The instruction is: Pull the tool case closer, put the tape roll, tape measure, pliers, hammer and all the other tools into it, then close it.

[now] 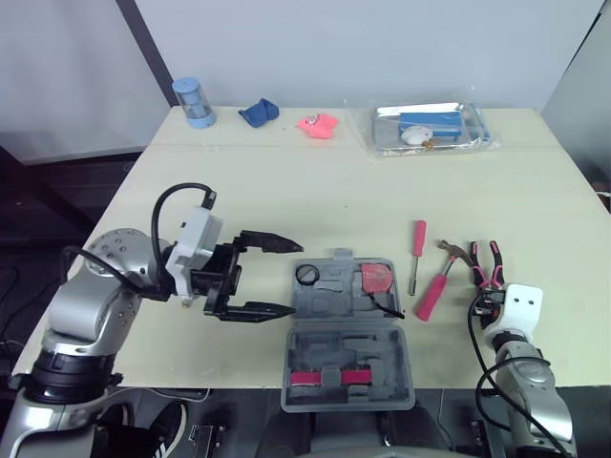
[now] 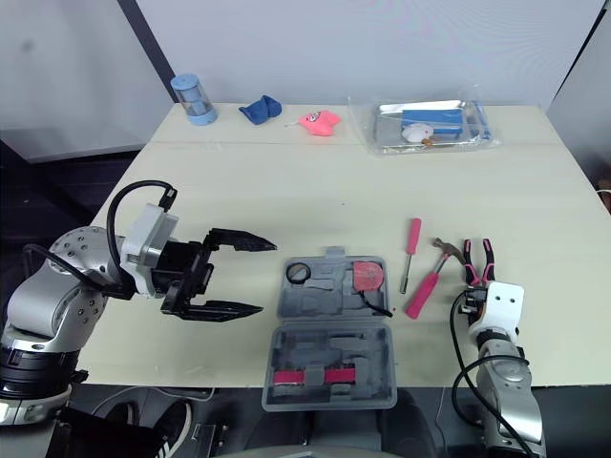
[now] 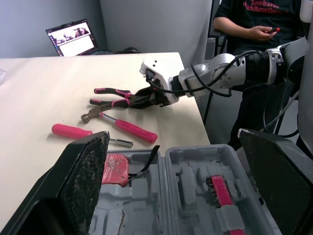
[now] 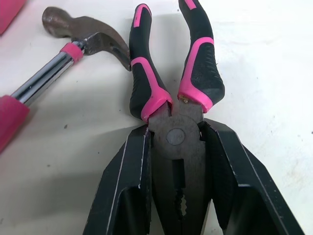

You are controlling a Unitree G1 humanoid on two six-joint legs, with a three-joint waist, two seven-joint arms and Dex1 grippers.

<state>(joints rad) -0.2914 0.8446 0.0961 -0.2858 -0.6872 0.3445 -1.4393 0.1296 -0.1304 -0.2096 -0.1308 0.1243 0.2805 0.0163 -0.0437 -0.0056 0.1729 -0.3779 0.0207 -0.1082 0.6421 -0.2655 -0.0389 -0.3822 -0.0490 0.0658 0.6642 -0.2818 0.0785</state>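
The grey tool case (image 1: 348,329) lies open at the table's front centre. In it are a black tape roll (image 1: 307,275) and a red tape measure (image 1: 376,278). My left gripper (image 1: 298,279) is open just left of the case, its fingertips at the case's left edge. To the right of the case lie a red screwdriver (image 1: 418,240), a pink-handled hammer (image 1: 434,291) and pink-and-black pliers (image 4: 168,88). My right gripper (image 4: 176,132) is closed on the pliers' head, one finger on each side, with the handles pointing away on the table.
Along the far edge of the table stand a blue cylinder (image 1: 194,102), a blue item (image 1: 258,113), a pink item (image 1: 318,123) and a clear bag of items (image 1: 430,129). A person (image 3: 254,24) sits beyond the table's right side, and a laptop (image 3: 73,36) stands further back.
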